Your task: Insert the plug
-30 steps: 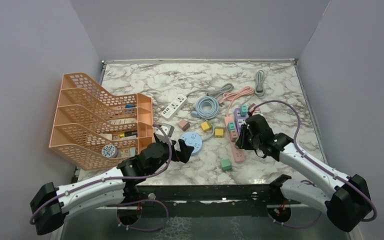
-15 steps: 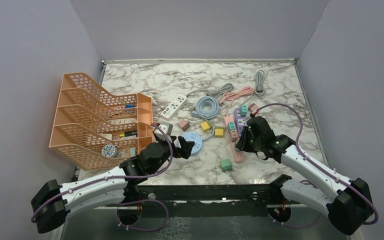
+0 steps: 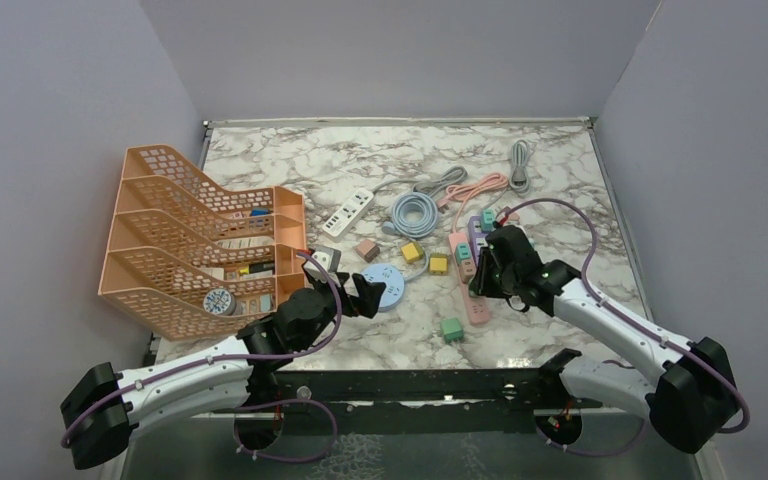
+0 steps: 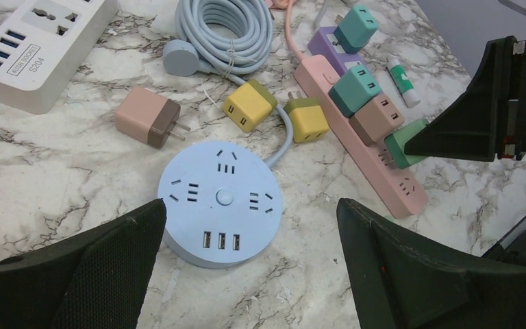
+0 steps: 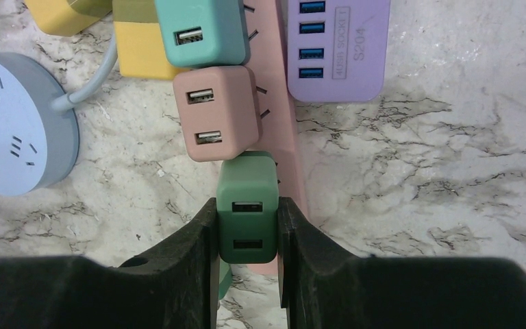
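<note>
The right gripper (image 5: 246, 205) is squeezed tight on a small dark green square plug (image 5: 246, 179). One black finger (image 5: 202, 236) presses on each side of it. The green plug sits against the long pink power strip (image 5: 282, 123), near the strip's end. It is just beside a dusty pink square plug (image 5: 220, 113) that sits on the same strip. Next along the strip is a teal square plug (image 5: 202, 31). I cannot tell if the green plug's pins are all the way in. A flat purple power strip (image 5: 335, 48) lies right next to the pink one, on the other side from the plugs.

The left gripper (image 4: 252, 212) has its two black fingers (image 4: 96, 267) spread wide apart and holds nothing. It hangs over a round light blue socket disc (image 4: 220, 203) on the white and grey marble table (image 3: 360, 160). Near the disc lie two yellow square plugs (image 4: 249, 104) and a brown and pink plug (image 4: 144, 118). A coiled blue-grey cable (image 4: 226, 27) and a white power strip (image 4: 34, 41) lie farther back.

A light green plug (image 3: 451, 328) lies alone on the table, between the two arms. An orange plastic mesh tray rack (image 3: 190, 240) stands at the left side of the table.
</note>
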Action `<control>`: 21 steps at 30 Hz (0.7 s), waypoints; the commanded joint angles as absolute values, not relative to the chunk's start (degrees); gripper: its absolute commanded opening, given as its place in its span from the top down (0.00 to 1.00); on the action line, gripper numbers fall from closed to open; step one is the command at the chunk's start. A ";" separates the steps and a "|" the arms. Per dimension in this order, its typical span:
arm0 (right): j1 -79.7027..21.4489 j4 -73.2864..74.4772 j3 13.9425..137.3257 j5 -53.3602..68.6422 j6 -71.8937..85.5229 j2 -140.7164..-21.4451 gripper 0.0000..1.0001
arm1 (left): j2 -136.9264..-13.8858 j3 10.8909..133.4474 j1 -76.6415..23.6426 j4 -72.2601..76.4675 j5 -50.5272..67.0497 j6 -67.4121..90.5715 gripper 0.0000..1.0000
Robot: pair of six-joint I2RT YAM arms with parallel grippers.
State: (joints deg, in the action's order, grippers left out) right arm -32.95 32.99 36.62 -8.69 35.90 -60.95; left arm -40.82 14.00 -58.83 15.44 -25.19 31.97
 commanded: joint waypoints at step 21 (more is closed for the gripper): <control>-36.64 36.09 42.28 -14.75 33.47 -73.09 0.99 | -39.94 13.90 -58.54 18.12 -27.43 31.00 0.02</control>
State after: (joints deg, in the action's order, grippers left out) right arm -35.03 36.42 42.22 -9.98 32.86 -69.04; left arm -40.82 14.00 -58.83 16.08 -26.20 31.33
